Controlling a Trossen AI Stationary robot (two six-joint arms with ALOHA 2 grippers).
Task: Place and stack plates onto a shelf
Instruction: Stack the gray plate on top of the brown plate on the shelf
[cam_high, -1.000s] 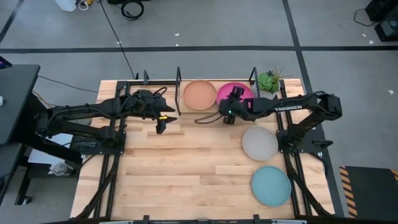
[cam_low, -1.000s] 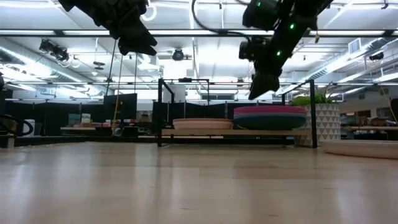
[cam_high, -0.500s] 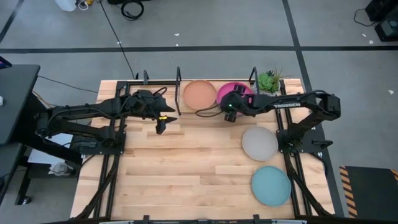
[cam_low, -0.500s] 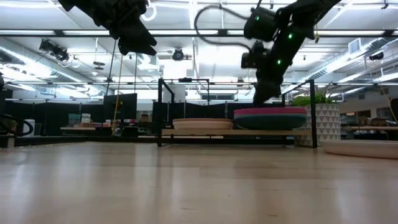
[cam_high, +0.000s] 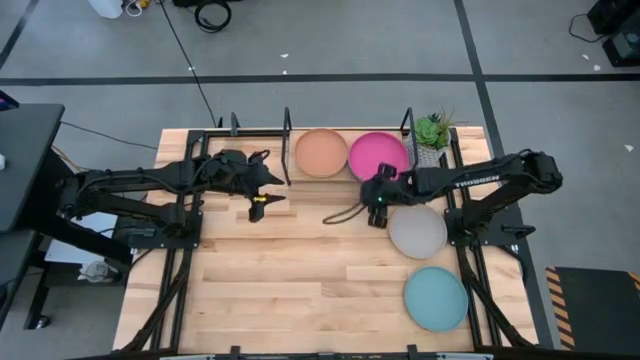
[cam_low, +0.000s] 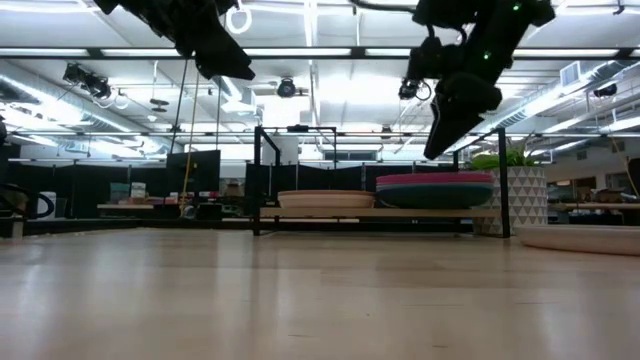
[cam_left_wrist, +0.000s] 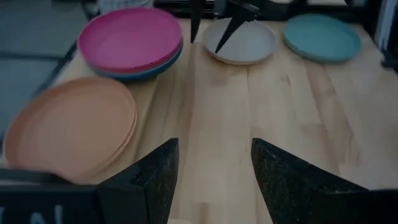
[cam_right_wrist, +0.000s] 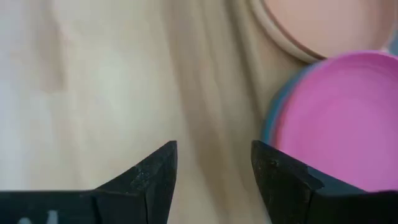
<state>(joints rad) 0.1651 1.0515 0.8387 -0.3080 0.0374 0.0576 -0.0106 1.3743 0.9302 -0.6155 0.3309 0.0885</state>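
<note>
On the shelf (cam_high: 288, 130) at the far edge an orange plate (cam_high: 321, 152) tops the left stack and a magenta plate (cam_high: 378, 155) tops the right one. The magenta plate lies on a blue and a dark teal plate (cam_low: 435, 197). A grey plate (cam_high: 417, 230) and a light teal plate (cam_high: 435, 298) lie flat on the table at the right. My right gripper (cam_high: 377, 217) hovers open above bare wood, near of the magenta plate and left of the grey one. My left gripper (cam_high: 256, 207) hangs open over the table, left of the shelf's plates.
A small potted plant (cam_high: 432, 130) stands at the shelf's right end. The shelf's black posts (cam_low: 258, 180) rise around both stacks. Bare wood (cam_high: 300, 280) spreads across the middle and near left of the table. A dark cable (cam_high: 340, 214) loops beside my right gripper.
My right gripper dipped toward the magenta plate on the shelf. It then drew back toward the near edge. It now hovers beside the grey plate. The plates have not moved.
</note>
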